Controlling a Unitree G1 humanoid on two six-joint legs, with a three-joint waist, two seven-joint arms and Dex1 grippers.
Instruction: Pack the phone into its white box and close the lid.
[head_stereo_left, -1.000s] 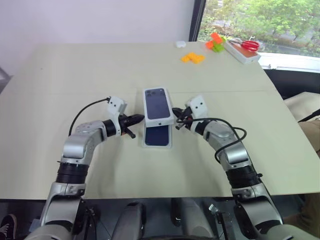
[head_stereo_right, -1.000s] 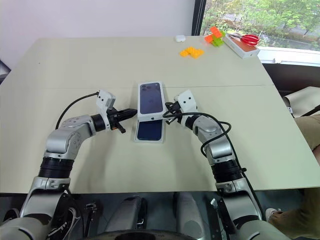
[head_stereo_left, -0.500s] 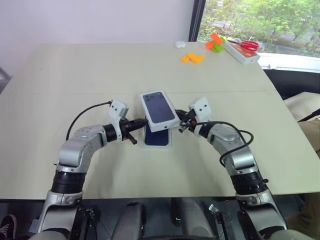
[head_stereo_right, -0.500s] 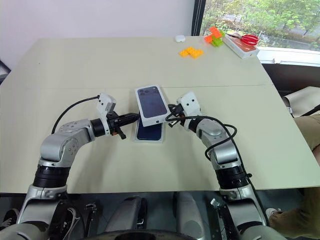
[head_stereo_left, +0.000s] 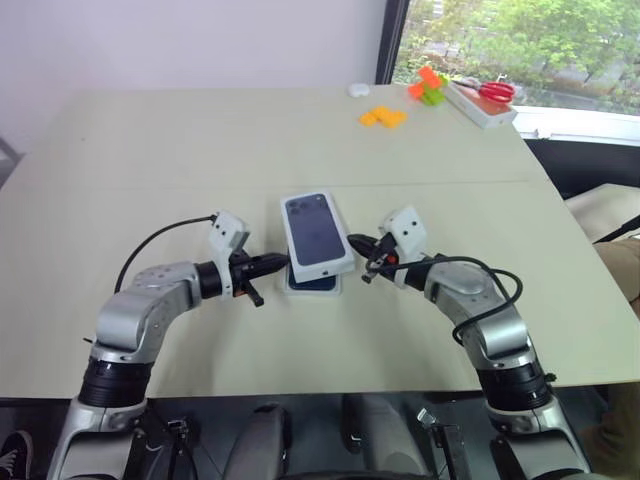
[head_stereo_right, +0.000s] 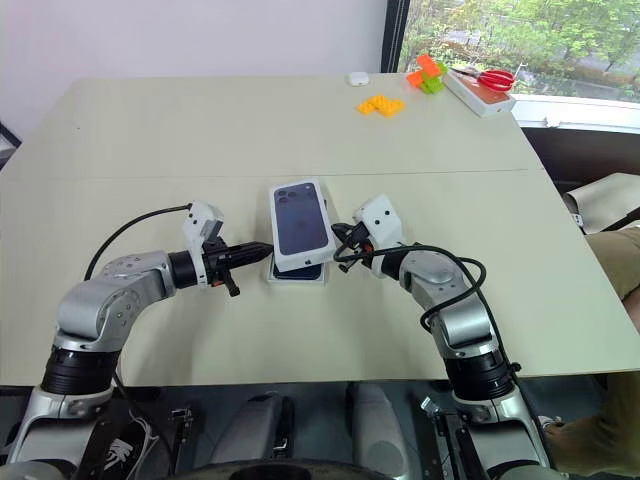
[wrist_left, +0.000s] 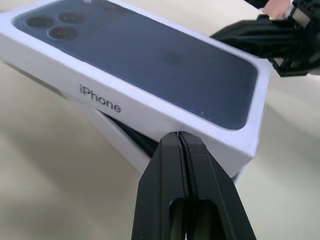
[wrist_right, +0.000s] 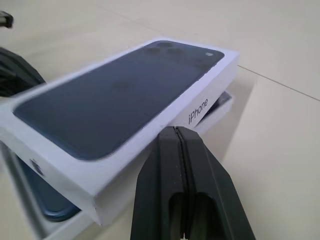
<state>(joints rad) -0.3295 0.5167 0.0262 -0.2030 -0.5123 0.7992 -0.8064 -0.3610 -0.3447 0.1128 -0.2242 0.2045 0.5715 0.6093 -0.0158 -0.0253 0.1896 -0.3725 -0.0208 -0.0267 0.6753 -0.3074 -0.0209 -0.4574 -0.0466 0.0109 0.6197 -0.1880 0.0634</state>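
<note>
Resting askew over the white box (head_stereo_left: 312, 288), the lid (head_stereo_left: 317, 236) is a shallow white cardboard cover with crisp edges, its smooth top printed with a dark-blue phone picture and three lens rings; grey lettering runs along its side walls. It is turned slightly out of line with the tray and sits raised above it rather than seated.

At the left, the left gripper (head_stereo_left: 283, 262) has its two matte black fingers pressed flat together with nothing between them, the tips just against the lid's long side wall. In the middle, the box lies on the table, a white rectangular tray, and the phone (wrist_right: 47, 209) lies inside it, a slim glossy navy slab with rounded corners peeking from under the lid. At the right, the right gripper (head_stereo_left: 352, 243) is likewise pinched together on nothing, its tips at the lid's opposite side wall.

The table (head_stereo_left: 150, 140) is a broad, pale beige matte top with a thin seam across it. At its far right corner lie yellow blocks (head_stereo_left: 385, 116), orange and green blocks (head_stereo_left: 429, 85) and red-handled scissors (head_stereo_left: 493, 91) on a flat white case. Behind stand a plain white wall and a window onto green trees.
</note>
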